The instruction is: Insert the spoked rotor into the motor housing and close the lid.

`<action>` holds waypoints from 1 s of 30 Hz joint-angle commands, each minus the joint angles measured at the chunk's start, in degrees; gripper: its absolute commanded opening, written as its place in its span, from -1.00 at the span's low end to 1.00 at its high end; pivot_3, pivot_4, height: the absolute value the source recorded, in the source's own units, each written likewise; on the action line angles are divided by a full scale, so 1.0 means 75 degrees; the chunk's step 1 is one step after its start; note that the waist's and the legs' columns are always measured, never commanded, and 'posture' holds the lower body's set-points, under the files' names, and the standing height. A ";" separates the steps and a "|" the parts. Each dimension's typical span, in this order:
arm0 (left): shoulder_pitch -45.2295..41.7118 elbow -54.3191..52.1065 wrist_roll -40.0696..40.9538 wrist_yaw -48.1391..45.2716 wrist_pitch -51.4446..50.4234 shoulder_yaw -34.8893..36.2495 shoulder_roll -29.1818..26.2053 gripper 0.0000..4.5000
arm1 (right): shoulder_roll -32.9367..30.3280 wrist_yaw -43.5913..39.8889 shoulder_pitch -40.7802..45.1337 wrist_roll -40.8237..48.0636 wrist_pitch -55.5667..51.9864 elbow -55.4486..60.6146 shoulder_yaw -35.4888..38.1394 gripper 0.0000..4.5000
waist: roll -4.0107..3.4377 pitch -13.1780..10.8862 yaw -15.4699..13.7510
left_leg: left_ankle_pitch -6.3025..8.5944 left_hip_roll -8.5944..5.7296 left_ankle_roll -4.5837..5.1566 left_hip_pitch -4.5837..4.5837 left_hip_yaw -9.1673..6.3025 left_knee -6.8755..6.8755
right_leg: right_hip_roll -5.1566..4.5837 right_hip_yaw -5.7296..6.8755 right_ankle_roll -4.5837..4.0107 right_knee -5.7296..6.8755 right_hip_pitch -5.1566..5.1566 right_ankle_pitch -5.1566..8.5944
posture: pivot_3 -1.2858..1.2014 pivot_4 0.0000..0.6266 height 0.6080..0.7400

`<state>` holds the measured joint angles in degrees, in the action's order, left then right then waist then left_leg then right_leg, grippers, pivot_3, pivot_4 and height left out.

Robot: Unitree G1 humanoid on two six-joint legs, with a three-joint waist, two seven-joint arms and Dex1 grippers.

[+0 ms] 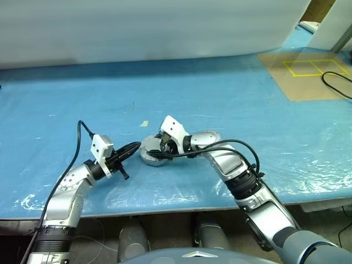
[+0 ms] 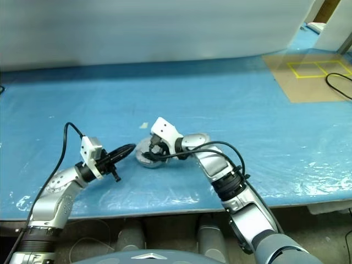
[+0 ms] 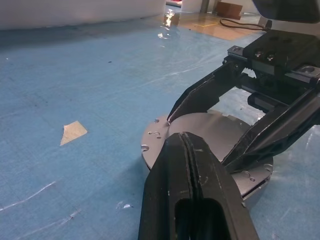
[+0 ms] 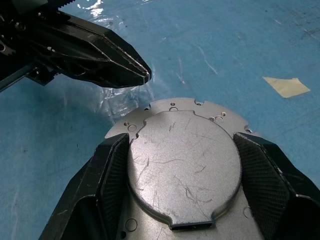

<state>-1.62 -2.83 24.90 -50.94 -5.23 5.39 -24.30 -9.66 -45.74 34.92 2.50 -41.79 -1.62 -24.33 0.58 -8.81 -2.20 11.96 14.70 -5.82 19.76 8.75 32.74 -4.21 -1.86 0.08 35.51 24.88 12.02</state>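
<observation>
Right wrist view: right gripper (image 4: pixel 182 190) jaws spread, flanking the lid (image 4: pixel 182 165); left gripper (image 4: pixel 142 72) jaws clenched.

Lab or test bench, blue plastic sheet (image 1: pixel 231 99) over table, white backdrop (image 1: pixel 143 27), floor tape (yellow squares) (image 1: pixel 315 67)

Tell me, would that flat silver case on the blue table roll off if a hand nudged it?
Probably not. The motor housing lies flat, lid closed, so it would likely slide on the blue sheet. It looks like solid scratched metal: stiff, fairly heavy for its size, and perhaps slippery between the right hand fingers.
</observation>
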 commanded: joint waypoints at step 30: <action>-0.0138 0.0061 -0.0167 0.0036 0.0264 -0.0081 0.0067 -1.00 | -0.0375 0.0038 -0.0388 0.0124 0.0911 -0.0680 -0.0216 0.31 | -0.0001 0.0001 -0.0008 | 0.0001 -0.0003 0.0000 0.0005 0.0000 -0.0010 | 0.0000 0.0001 -0.0001 -0.0014 0.0010 -0.0001 | 0.03 -0.52 1.00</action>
<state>-2.15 -1.69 23.60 -50.71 -4.38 4.67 -23.86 -12.28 -46.03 33.68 3.32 -31.95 -3.76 -26.27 0.57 -8.81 -2.26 11.97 14.68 -5.83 19.84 8.75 32.66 -4.21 -1.85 0.07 35.39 24.96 12.02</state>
